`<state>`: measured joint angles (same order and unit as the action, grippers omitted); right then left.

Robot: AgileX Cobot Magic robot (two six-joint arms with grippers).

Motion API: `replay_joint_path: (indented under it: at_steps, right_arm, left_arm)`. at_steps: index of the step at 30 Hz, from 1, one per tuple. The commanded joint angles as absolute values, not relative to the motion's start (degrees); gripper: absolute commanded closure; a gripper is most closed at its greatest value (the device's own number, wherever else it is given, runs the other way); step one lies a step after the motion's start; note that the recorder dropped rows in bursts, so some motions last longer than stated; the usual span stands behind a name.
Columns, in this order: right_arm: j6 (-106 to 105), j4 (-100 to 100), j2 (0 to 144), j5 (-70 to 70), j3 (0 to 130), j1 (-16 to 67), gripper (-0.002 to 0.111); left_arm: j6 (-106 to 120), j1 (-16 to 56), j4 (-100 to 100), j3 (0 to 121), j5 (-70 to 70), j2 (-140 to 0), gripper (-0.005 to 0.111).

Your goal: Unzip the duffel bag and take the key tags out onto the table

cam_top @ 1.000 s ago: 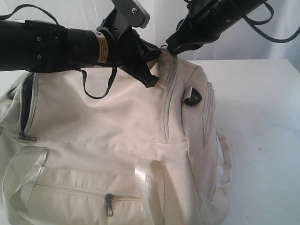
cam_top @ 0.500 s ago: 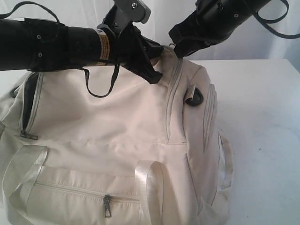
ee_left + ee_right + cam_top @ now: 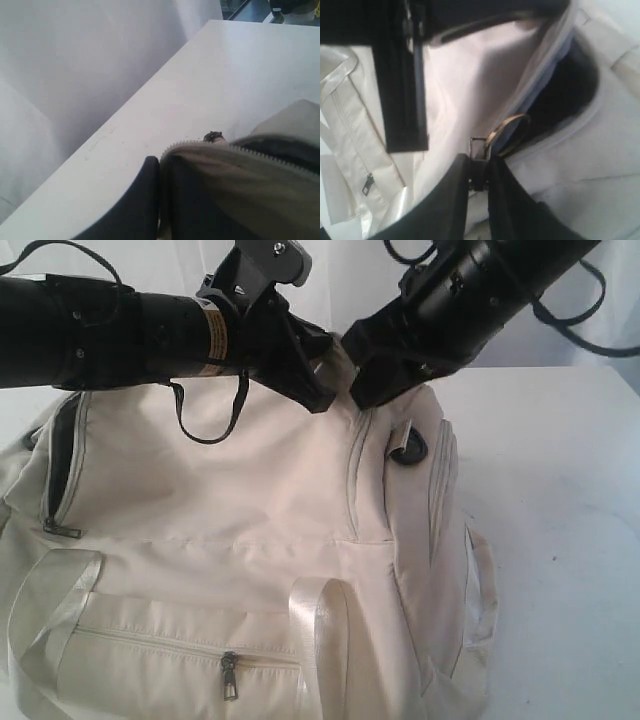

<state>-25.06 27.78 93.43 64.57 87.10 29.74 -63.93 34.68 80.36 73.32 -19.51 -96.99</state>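
Has brought the right fingers [image 3: 451,205] down in the exterior view over the last second, from above the far end of the bag [image 3: 250,490] to just beside the left fingers [image 3: 144,200] at the top seam. Grips the pull [image 3: 478,152] tight between those right fingers, closed on it with a small gap. Shows, just past the pull, a dark slit [image 3: 560,95] in the cream cloth, so apparently some zip already parted, though only a short run. Shows also a thin brass ring [image 3: 510,131] at the slit's edge; cannot tell if part of the zip or of the key tags. Presses one left finger against the toothed zip edge, with the other lost under cloth: cannot tell if clamped or merely resting. Probably serves to brace the bag against the tug on the pull. Finds no key tags in any view, so presumably inside the bag, flat on the desk [image 3: 560,490]. Leaves most of the task ahead: more unzipping, then reaching in and lifting out.
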Motion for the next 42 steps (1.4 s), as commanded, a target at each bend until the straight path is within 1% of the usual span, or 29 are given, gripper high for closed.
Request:
replay_joint_path:
  at_steps: [1,10,23,25,28,32,33,34,35,36,42]
  right_arm:
    - [-23.91,29.69,92.16,69.96,81.90,32.18,0.108]
    - [-22.46,31.36,86.25,69.96,74.33,37.65,0.108]
    - [-19.90,31.49,78.91,69.96,64.67,37.74,0.108]
    - [-19.07,31.79,78.38,69.96,63.92,37.74,0.104]
    - [-19.07,33.94,77.76,69.96,63.26,37.74,0.090]
    - [-19.07,36.07,77.39,69.96,63.25,37.74,0.060]
    - [-18.94,36.22,77.36,69.96,63.25,37.74,0.053]
    - [-18.81,36.22,77.26,69.96,63.25,37.74,0.050]
    - [-18.81,36.22,77.27,69.96,63.25,37.74,0.048]
    - [-18.81,36.22,77.27,69.96,63.25,37.74,0.048]
    - [-19.13,35.25,76.74,69.96,66.69,37.61,0.053]
  left_arm:
    - [-64.51,33.80,79.19,73.46,-13.41,-95.99,0.107]
    - [-64.51,33.80,79.19,74.85,-13.43,-95.99,0.107]
    - [-64.63,33.80,79.19,75.59,-13.54,-95.99,0.107]
    - [-64.63,33.80,79.19,75.59,-13.77,-95.99,0.107]
    - [-64.63,33.80,79.19,75.59,-13.77,-95.99,0.107]
    - [-64.63,33.80,79.30,75.59,-13.89,-95.99,0.107]
    - [-64.63,33.80,79.30,75.59,-13.89,-95.99,0.107]
    - [-64.63,33.80,79.30,75.59,-13.89,-95.99,0.107]
    - [-64.63,33.80,79.30,75.59,-13.89,-95.99,0.107]
    - [-64.63,33.80,79.30,75.59,-13.89,-95.99,0.107]
    - [-65.41,33.80,79.99,75.35,-13.88,-95.35,0.107]
